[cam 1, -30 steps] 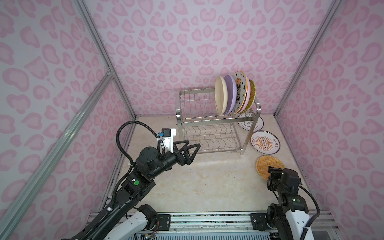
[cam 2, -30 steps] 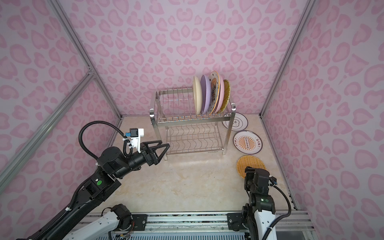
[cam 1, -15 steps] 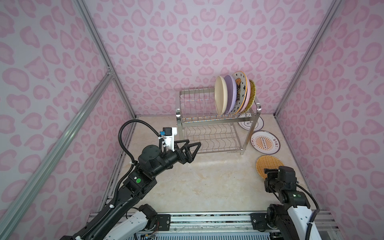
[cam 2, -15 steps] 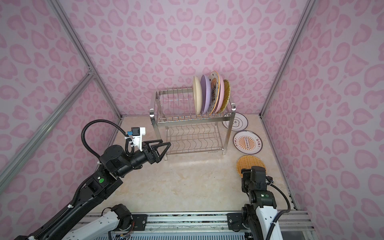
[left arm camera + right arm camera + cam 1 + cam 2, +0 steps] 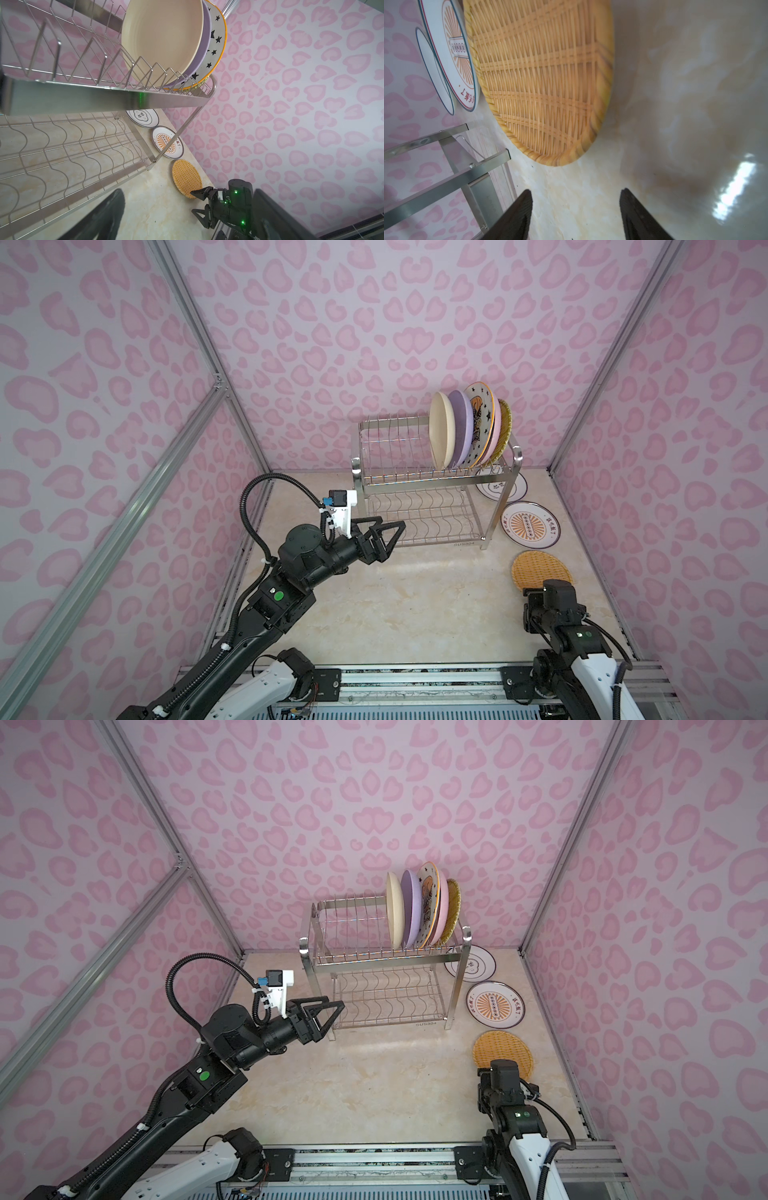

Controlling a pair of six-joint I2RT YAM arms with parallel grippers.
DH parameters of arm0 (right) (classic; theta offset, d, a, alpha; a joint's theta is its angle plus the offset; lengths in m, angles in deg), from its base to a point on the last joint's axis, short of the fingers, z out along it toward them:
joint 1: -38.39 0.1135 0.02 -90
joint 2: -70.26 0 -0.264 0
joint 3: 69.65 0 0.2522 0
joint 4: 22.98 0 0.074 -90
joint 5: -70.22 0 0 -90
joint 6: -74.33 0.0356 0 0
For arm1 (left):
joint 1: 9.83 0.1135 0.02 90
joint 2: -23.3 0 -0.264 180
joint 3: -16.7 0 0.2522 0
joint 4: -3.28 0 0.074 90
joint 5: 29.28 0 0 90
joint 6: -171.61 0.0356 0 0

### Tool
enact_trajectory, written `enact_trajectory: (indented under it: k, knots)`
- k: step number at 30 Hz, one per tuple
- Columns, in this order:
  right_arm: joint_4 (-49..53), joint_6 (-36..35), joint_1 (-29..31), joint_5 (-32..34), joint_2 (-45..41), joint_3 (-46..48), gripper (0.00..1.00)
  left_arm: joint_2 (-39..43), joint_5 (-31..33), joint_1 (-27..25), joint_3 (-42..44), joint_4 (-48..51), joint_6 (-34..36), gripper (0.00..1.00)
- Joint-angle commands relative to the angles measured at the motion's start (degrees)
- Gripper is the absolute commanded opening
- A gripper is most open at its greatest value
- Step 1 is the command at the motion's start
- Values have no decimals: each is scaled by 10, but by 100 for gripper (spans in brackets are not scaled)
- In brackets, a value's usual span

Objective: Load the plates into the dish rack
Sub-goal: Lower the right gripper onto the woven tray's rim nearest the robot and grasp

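The dish rack (image 5: 436,483) (image 5: 386,965) stands at the back with a cream plate (image 5: 441,435), a lilac one (image 5: 463,427), a star-patterned one (image 5: 480,414), a pink one and a wicker one (image 5: 505,427) upright on its top tier. A wicker plate (image 5: 538,574) (image 5: 542,83) and two white printed plates (image 5: 530,524) (image 5: 505,489) lie flat to the rack's right. My right gripper (image 5: 576,191) (image 5: 192,201) is open and empty, low at the wicker plate's near edge. My left gripper (image 5: 395,539) (image 5: 332,1017) hangs open and empty before the rack's lower left front.
Pink patterned walls close in the table on three sides, with metal frame posts in the corners. The rack's lower tier (image 5: 62,149) of wavy wires holds nothing. The plates on the table lie close to the right wall.
The right gripper has shifted a little to the left at the wicker plate's near edge and its jaws have narrowed slightly. The left gripper has crept slightly toward the rack.
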Motion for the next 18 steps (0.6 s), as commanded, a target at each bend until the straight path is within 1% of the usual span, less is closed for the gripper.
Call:
enact_trajectory:
  k: [1,6,9,12,15,18]
  knots:
    - [-62,33,1,39,8,22,65,2,-12,0,2,-11,-4,97]
    - [-138,37,-1,49,69,31,64,11,-8,0,8,-2,1,97]
    - [-178,44,-2,59,91,41,63,16,-3,1,10,0,3,97]
    - [-214,42,-18,56,116,49,62,19,1,0,11,1,5,97]
    - [-240,41,-30,49,134,58,58,19,1,1,10,6,6,97]
    - [-270,46,-36,59,139,70,50,17,1,1,15,8,6,97]
